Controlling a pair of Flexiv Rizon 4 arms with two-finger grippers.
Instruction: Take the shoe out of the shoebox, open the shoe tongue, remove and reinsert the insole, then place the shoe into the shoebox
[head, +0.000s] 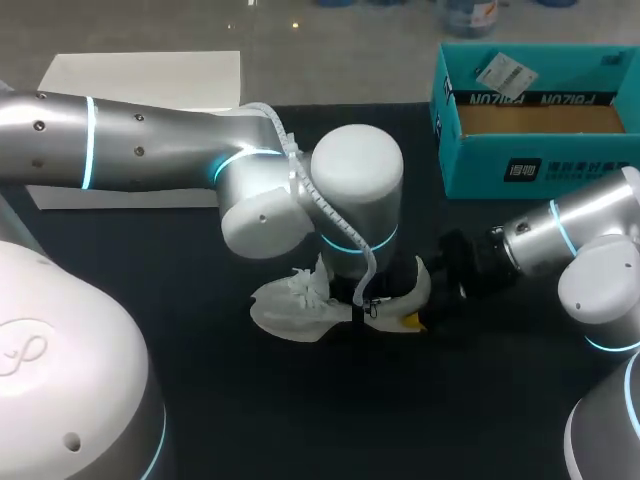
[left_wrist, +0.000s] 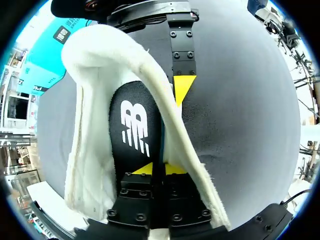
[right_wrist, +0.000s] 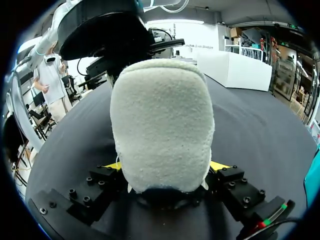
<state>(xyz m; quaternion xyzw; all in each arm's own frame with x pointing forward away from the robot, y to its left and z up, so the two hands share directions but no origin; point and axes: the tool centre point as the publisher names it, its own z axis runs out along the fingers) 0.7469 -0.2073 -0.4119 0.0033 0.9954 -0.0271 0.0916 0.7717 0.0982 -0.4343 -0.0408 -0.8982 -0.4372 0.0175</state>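
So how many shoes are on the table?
1. The white shoe lies mid-table: the left gripper pinches its insole, the right gripper holds its heel. The shoebox floor is partly hidden.

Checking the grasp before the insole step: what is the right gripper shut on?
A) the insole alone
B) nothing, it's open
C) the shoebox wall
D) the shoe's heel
D: in the right wrist view the right gripper has a yellow-tipped finger on each side of the shoe's fluffy white heel, while the shoebox stands apart.

Your shoe (right_wrist: 162, 125) is fuzzy white cloth, its insole (left_wrist: 135, 135) smooth matt black; the surface (left_wrist: 240, 125) looks matt and grainy.
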